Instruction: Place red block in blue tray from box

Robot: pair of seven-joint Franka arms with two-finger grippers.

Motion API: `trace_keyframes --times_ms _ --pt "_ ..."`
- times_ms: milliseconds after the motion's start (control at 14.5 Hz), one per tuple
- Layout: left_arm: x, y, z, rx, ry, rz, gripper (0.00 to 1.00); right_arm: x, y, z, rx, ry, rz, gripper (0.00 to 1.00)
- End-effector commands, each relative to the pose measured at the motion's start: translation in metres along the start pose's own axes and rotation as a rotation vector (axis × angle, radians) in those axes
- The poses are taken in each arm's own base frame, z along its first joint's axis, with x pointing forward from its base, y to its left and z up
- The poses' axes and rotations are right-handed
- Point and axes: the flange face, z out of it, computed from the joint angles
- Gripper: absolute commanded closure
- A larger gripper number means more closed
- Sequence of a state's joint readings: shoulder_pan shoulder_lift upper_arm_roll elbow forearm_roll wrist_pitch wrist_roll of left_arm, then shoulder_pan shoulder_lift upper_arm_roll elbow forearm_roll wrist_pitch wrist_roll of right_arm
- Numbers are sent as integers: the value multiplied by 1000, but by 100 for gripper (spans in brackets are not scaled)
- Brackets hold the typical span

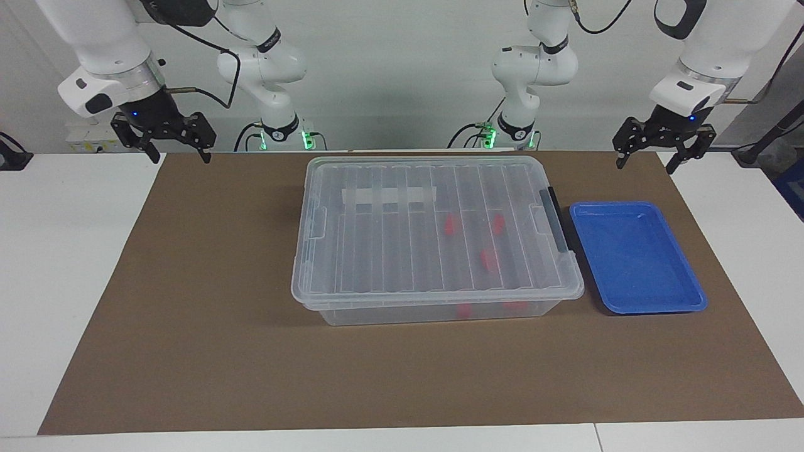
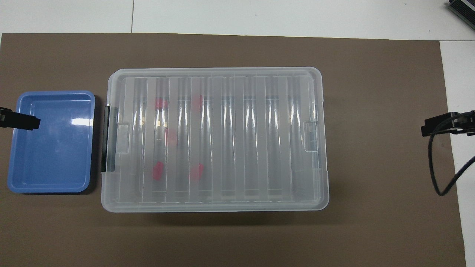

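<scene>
The box [image 1: 377,251] [image 2: 237,141], a clear bin with its ribbed lid on, stands mid-table. Red blocks [image 1: 487,257] [image 2: 171,137] show blurred through the lid, in the half toward the left arm's end. Beside the box's black handle [image 1: 556,216] lies the blue tray [image 1: 634,257] [image 2: 52,148], with nothing in it. My left gripper [image 1: 650,162] hangs open in the air over the mat's edge by the tray. One of its fingertips [image 2: 31,123] overlaps the tray's outer rim in the overhead view. My right gripper [image 1: 178,154] hangs open over the mat's edge at the right arm's end, holding nothing.
A brown mat [image 1: 207,314] covers the middle of the white table [image 1: 63,251]. A pale reflection shows on the lid. A black cable [image 2: 441,178] loops below the right gripper in the overhead view.
</scene>
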State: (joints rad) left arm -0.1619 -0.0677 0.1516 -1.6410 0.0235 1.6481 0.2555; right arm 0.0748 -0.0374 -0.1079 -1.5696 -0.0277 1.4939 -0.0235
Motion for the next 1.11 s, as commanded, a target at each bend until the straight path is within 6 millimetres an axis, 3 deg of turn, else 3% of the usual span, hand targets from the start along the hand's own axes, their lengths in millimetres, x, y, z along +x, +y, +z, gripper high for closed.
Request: trace_keyframes --times_ms 0,276,484,760,1036 --pt "-6 -2 -5 13 -11 5 0 -1 0 2 -1 3 -7 0" --pt "-6 -2 -5 13 -11 5 0 0 -2 3 3 6 -5 0" --pt "-6 -1 -5 12 -11 5 0 -1 -8 20 37 14 17 0" --pt "-6 -1 -5 12 -11 7 0 6 -85 57 57 83 -15 0" --pt "-6 -2 -5 13 -11 5 0 17 -144 103 67 131 -45 0"
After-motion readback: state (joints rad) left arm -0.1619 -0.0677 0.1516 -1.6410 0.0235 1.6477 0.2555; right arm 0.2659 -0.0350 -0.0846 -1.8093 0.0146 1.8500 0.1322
